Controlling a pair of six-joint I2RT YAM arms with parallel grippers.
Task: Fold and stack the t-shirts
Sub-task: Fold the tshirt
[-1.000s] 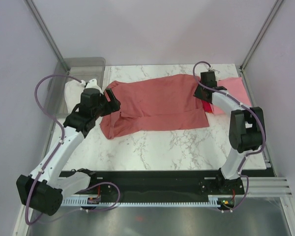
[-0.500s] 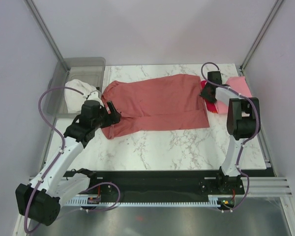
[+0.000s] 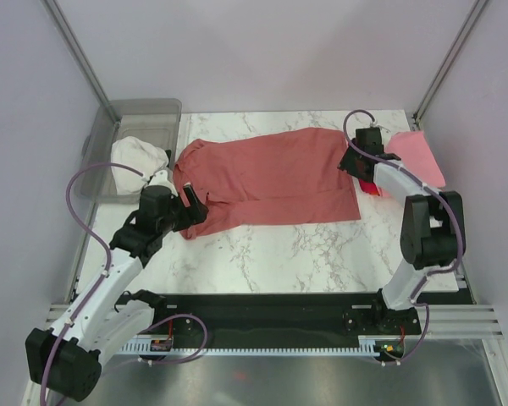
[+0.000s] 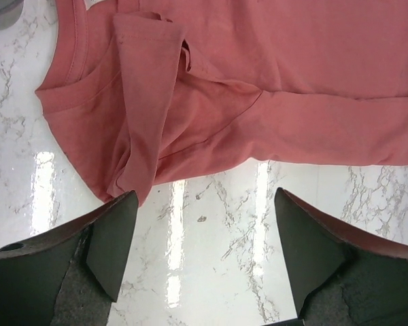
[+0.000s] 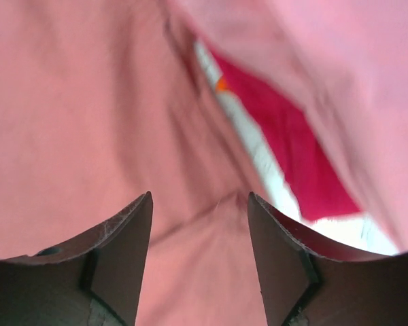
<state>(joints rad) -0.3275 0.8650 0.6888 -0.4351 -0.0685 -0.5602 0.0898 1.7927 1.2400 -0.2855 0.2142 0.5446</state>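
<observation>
The dusty salmon-red t-shirt lies spread across the middle of the marble table, its left end bunched in folds. My left gripper hangs open just off that shirt's near-left corner. In the left wrist view the gripper has only bare marble between its fingers, and the shirt lies beyond them. My right gripper is open at the shirt's right edge, and in the right wrist view it hovers over salmon cloth. The light pink t-shirt lies folded at the far right on the bright red t-shirt.
A clear plastic bin stands at the table's far-left corner with a white cloth lying in it. Metal frame posts rise at the back corners. A black rail runs along the near edge.
My left arm has come down and slightly toward the near side, by the shirt's bunched end. The right gripper's jaws have widened and shifted at the shirt's right edge, uncovering more of the pink shirt.
</observation>
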